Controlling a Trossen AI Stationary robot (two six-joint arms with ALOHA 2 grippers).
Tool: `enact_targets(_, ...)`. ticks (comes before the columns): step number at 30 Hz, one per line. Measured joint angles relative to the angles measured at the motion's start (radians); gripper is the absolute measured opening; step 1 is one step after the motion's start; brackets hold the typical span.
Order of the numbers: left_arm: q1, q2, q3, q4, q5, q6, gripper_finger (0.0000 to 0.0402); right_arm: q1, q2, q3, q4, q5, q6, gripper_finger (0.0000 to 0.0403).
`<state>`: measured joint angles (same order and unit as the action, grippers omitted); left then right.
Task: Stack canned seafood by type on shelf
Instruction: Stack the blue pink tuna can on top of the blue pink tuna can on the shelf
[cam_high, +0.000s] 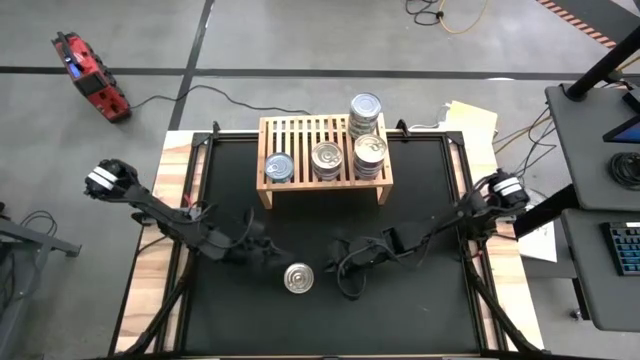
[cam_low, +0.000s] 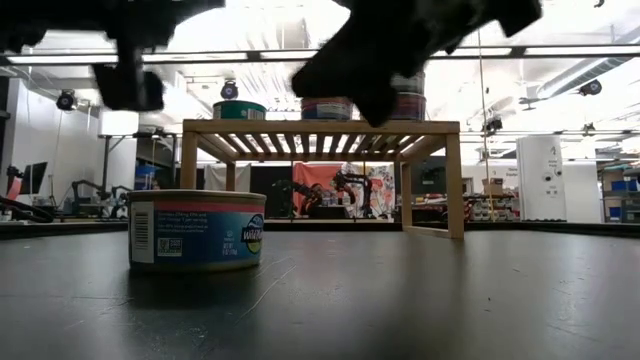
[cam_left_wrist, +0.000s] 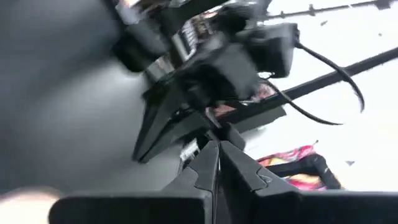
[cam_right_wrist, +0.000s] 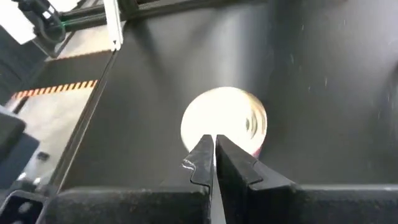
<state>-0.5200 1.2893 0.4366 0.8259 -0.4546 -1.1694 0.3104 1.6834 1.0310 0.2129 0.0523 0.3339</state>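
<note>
Shelf (cam_high: 322, 150): one, far centre of desk (cam_high: 420, 300).
Cans: four tops visible on shelf from above — one left, one centre, two right, apparently stacks; layer count unclear.
Loose can (cam_high: 298, 278): one, near centre of desk, between the hands.
Low view alone shows blue-and-pink label.
Left hand (cam_high: 272, 252): clenched, empty.
Right hand (cam_high: 330, 262): clenched, empty, pointing at loose can.

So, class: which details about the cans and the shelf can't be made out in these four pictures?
- Loose can: lid blurred in the right wrist view by glare; label text too small in the low view.
- Cans on the shelf: the right arm's dark bulk hides some in the low view.
- Stack counts: unclear from above.
</note>
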Motion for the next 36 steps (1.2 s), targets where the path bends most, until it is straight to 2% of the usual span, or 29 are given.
enact_targets(3,-0.002,0.000,-0.037,-0.006,-0.001,-0.149,0.0000,-0.016,0.045,0.051,0.001,-0.001,-0.054,0.0009)
enact_targets(8,-0.002,0.000,-0.006,-0.128,-0.007,-0.175,0.0000,-0.032,0.128,0.138,0.000,0.000,-0.073,0.0009)
enact_targets(14,-0.004,-0.003,0.089,-0.392,0.017,-0.180,0.0000,-0.029,0.229,0.207,-0.005,-0.009,-0.049,0.0009)
enact_targets(21,-0.004,-0.002,0.201,-0.792,0.088,-0.281,0.0000,-0.030,0.251,0.224,-0.119,-0.005,0.017,0.0009)
enact_targets(29,-0.004,-0.002,0.257,-0.836,0.092,-0.229,0.0000,-0.029,0.254,0.219,-0.157,0.000,0.033,0.0009)
enact_targets(32,-0.004,0.000,0.257,-0.845,0.048,-0.229,0.0000,-0.029,0.262,0.217,-0.155,0.000,0.034,0.0009)
enact_targets(36,-0.003,0.017,0.257,-0.846,0.038,-0.306,0.0003,-0.028,0.263,0.216,-0.153,0.000,0.033,0.0009)
